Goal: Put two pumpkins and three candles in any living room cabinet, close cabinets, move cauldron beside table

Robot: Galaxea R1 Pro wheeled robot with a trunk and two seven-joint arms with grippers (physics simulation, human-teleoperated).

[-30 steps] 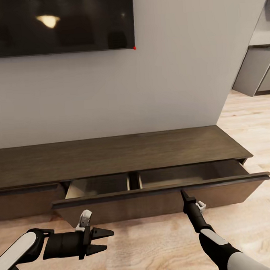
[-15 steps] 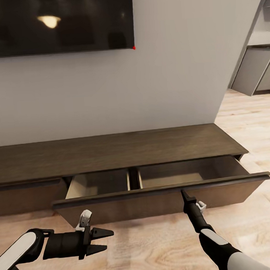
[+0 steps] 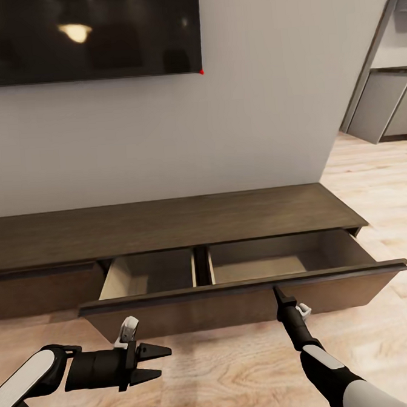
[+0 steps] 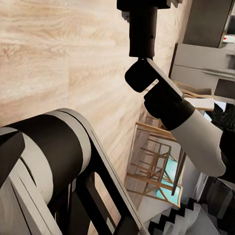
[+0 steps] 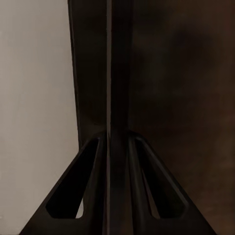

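Head view shows the cabinet [image 3: 169,227], a long, low dark brown console standing on the pale wood floor [image 3: 383,349] against a grey-white wall [image 3: 257,102]. Its wide drawer [image 3: 246,297] is pulled out, and two pale beige compartments split by a dark divider lie open to the camera, both bare inside. Further to the left on the console, another drawer front [image 3: 40,294] sits flush and closed.

At the top lip of the open drawer's front panel, right of centre, is the right gripper [image 3: 275,291], its arm reaching up from the lower right. From the right wrist view the two dark fingers [image 5: 95,186] stand on either side of the thin edge of the panel [image 5: 117,73], clamped onto it, with the dark front on one side and the pale interior on the other.

Lower left in the head view, the left gripper [image 3: 160,361] hangs above the floor just in front of the drawer, pointing right, its two fingers parted and nothing between them.

A dark television screen [image 3: 82,36] hangs on the wall above the console. Grey kitchen units [image 3: 378,103] stand well off to the right.
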